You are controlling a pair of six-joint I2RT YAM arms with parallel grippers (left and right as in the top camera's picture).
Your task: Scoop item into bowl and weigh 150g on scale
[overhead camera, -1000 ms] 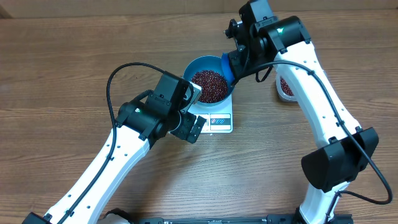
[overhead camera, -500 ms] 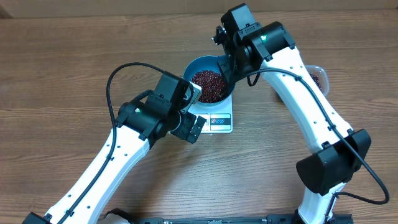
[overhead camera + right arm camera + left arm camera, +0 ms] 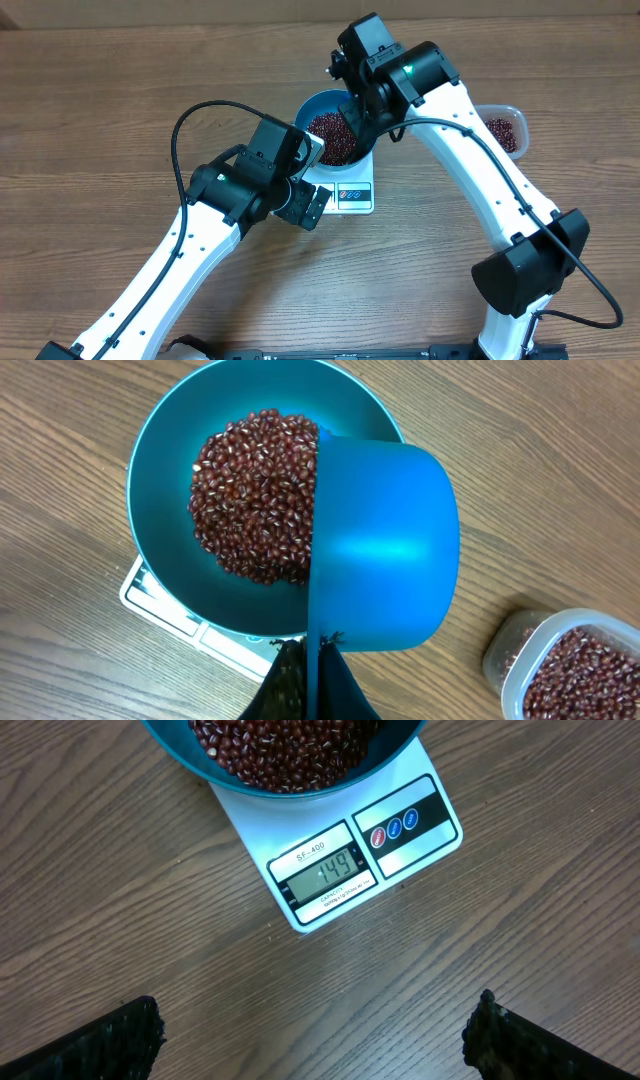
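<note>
Currently, scoop (image 3: 385, 545) tilted over beans (image 3: 250, 500) in bowl (image 3: 160, 470), scale (image 3: 330, 835) showing 149.

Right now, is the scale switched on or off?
On. In the left wrist view the scale has its display showing digits, 149, with the bowl of beans sitting on it.

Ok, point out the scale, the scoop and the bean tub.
scale (image 3: 328, 875), left wrist view, on its display strip.
scoop (image 3: 385, 550), right wrist view, on its outer wall.
tub (image 3: 498, 655), right wrist view, on its left rim.
</note>
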